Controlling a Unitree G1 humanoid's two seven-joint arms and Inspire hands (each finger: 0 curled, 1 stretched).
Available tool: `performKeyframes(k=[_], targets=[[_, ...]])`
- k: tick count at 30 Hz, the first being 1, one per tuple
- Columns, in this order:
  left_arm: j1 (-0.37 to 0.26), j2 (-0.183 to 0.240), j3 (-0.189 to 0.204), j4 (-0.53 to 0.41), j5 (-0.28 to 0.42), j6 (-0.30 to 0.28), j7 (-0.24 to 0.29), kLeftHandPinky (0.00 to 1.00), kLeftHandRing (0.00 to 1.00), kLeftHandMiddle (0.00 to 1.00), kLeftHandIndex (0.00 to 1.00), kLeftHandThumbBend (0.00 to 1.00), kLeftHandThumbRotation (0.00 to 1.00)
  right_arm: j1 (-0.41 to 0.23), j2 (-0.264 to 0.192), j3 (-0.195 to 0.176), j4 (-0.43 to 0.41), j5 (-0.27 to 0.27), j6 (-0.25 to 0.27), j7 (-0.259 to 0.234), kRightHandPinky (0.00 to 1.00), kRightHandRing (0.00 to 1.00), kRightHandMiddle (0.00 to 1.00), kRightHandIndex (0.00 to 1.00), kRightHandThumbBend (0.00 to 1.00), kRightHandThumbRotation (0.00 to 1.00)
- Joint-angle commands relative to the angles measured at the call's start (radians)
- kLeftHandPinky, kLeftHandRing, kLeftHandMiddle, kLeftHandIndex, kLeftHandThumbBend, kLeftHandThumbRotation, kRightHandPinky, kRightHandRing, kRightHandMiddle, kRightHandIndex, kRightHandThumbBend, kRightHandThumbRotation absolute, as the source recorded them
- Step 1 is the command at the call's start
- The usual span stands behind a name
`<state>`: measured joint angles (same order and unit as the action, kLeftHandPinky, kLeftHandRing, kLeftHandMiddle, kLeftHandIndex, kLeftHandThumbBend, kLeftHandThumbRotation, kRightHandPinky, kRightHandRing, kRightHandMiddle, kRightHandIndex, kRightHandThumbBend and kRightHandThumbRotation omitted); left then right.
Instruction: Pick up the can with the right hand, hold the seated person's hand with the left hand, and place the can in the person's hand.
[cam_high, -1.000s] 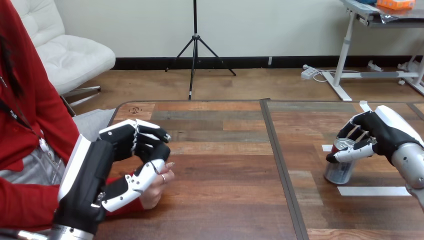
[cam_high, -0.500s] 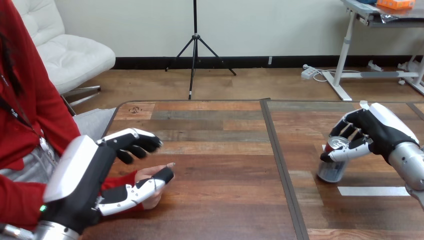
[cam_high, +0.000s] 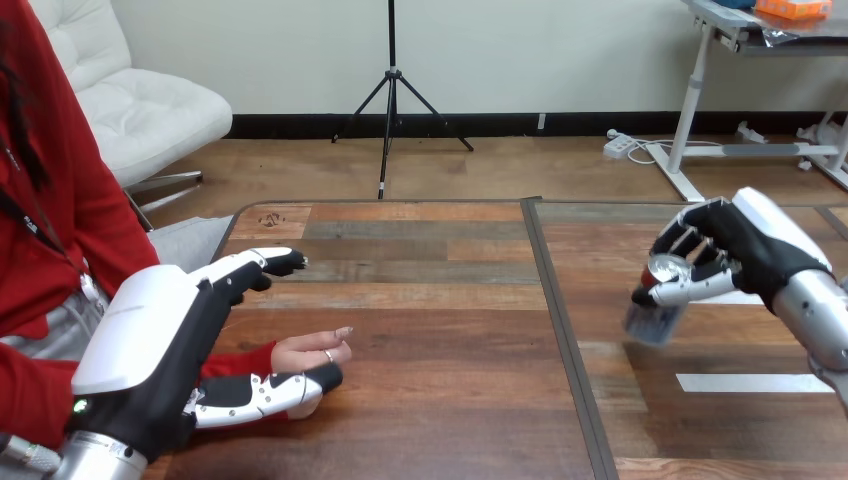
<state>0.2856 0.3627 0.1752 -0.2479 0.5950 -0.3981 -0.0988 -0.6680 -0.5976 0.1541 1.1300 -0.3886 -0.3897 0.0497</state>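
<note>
Right hand (cam_high: 745, 252) wraps the tilted can (cam_high: 653, 320) near its top; likely light, slick, dentable, so grip mid-body. Left hand (cam_high: 150, 345) open beside person's hand (cam_high: 308, 351).

The can (cam_high: 655, 318) in the right hand (cam_high: 740, 250) is printed, reflective metal. The left hand (cam_high: 160, 350) carries glossy white plastic shells over matt black. The table (cam_high: 450, 400) under both hands is satin, grained wood
</note>
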Motion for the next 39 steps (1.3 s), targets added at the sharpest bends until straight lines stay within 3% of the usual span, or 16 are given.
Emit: performKeyframes(k=[1, 11, 20, 28, 39], targets=[[-0.052, 0.039, -0.012, -0.041, 0.045, 0.024, 0.01, 0.8, 0.79, 0.81, 0.81, 0.97, 0.45, -0.035, -0.048, -0.034, -0.083, 0.028, -0.014, -0.006, 0.4, 0.41, 0.45, 0.48, 0.69, 0.0], [-0.07, 0.05, -0.032, -0.032, 0.099, 0.076, 0.01, 0.83, 0.81, 0.83, 0.83, 1.0, 0.4, -0.023, -0.052, -0.037, -0.112, 0.02, -0.016, -0.02, 0.4, 0.41, 0.45, 0.48, 0.69, 0.0], [-0.094, 0.066, -0.049, -0.008, 0.118, 0.109, 0.001, 0.76, 0.8, 0.83, 0.83, 1.0, 0.32, -0.017, -0.052, -0.038, -0.125, 0.023, -0.014, -0.023, 0.4, 0.4, 0.45, 0.49, 0.7, 0.0], [-0.117, 0.088, -0.071, 0.022, 0.154, 0.143, -0.001, 0.7, 0.77, 0.81, 0.81, 1.0, 0.31, -0.014, -0.05, -0.042, -0.129, 0.025, -0.014, -0.026, 0.4, 0.4, 0.46, 0.49, 0.69, 0.0], [-0.157, 0.119, -0.113, 0.069, 0.196, 0.213, -0.027, 0.68, 0.76, 0.78, 0.79, 1.0, 0.28, -0.013, -0.053, -0.041, -0.13, 0.025, -0.023, -0.023, 0.38, 0.4, 0.45, 0.49, 0.69, 0.0]])
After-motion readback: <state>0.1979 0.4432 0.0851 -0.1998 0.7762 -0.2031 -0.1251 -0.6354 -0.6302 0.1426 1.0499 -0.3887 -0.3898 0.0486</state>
